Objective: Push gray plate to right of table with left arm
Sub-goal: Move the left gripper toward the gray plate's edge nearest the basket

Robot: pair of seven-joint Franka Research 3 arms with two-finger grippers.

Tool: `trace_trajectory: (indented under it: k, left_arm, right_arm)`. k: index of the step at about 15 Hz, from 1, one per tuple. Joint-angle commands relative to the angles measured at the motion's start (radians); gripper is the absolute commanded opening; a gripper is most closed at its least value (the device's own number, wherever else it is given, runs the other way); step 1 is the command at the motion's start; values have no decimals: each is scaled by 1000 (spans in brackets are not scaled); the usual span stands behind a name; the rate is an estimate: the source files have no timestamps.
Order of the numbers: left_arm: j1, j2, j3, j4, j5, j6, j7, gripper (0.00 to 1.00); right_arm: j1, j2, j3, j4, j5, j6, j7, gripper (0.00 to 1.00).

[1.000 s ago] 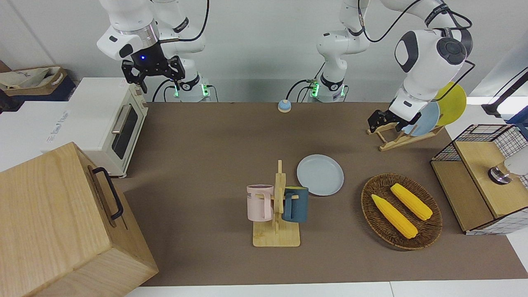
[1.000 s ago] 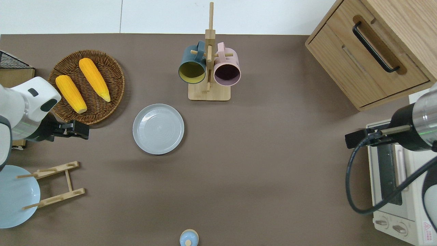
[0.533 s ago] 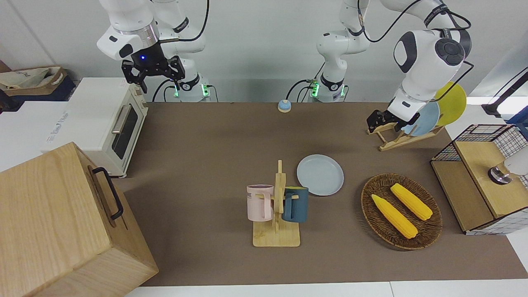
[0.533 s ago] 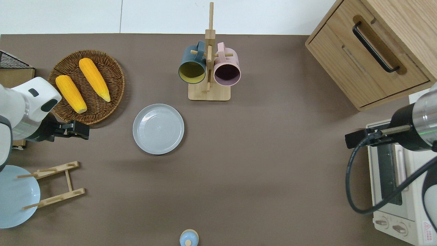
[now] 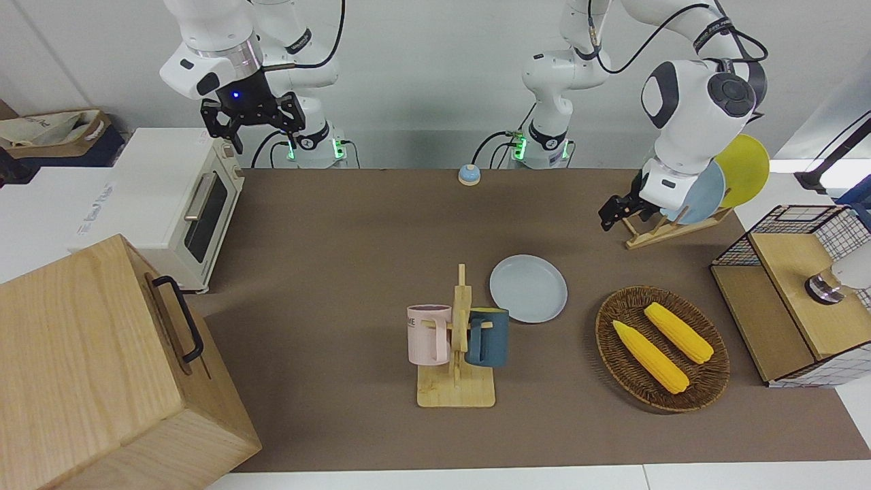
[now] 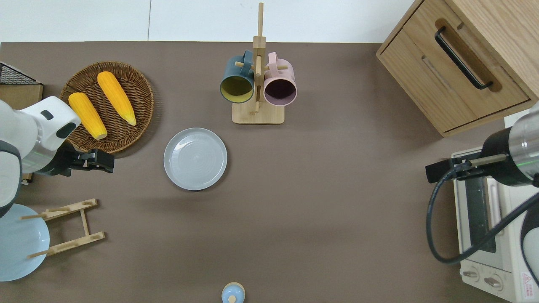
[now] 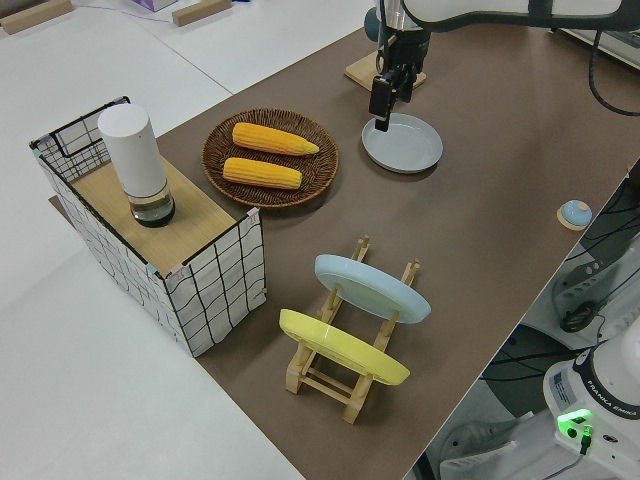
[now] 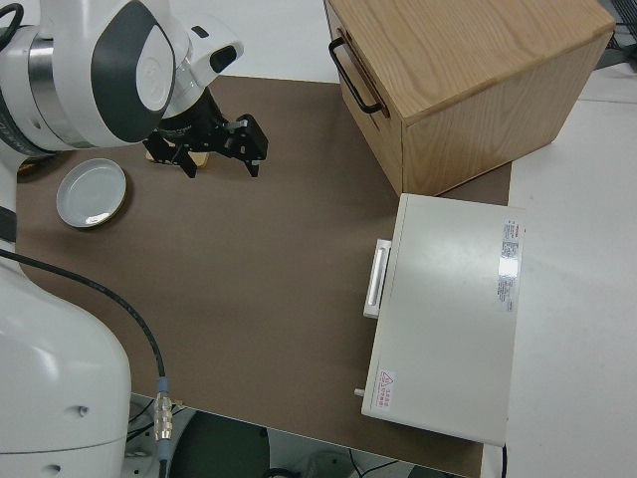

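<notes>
Left claw (image 6: 100, 160): up over bare desk (image 6: 320, 202), between the wicker basket (image 6: 139, 90) and the dish rack (image 6: 67, 227); fingers spread wide; apart from the gray plate.
Wicker basket: toward the left arm's end of the desk, holding two corn cobs (image 6: 116, 97) side by side.
Dish rack: nearer to the robots than the basket; carries a sky-blue plate (image 7: 372, 287) and a yellow plate (image 7: 340, 346), both standing on edge.
Gray plate (image 6: 195, 158): flat on the desk, well apart from the left claw, toward the middle of the desk; just nearer to the robots than the mug stand, not touching it.
Mug stand (image 6: 257, 84): wooden, with a dark-teal mug (image 6: 237, 82) and a pink mug (image 6: 280, 84) hung on either side.
Small blue bell (image 6: 233, 293): at the desk edge nearest the robots, around the middle.
Wooden cabinet (image 6: 467, 59): at the right arm's end, farther from the robots than the toaster oven (image 6: 492, 235).
Right claw (image 5: 253, 122): parked, fingers spread.
</notes>
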Motion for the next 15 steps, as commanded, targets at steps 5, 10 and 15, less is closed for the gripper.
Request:
trace_trajectory:
  k: [5,10,15]
  left_arm:
    - [-15,25,6,-61,-82,112,-123,985]
    - [-51,23,4,-143,-76,239,-169,985]
    - [-77,58,4,-182,-68,308,-198,985]
  right_arm:
    - [-20,-3,13,8,10,-14,2,983]
    - [-20,-3,13,8,10,-14,2,983]
    - [-20,-3,13,8,10,-14,2,983]
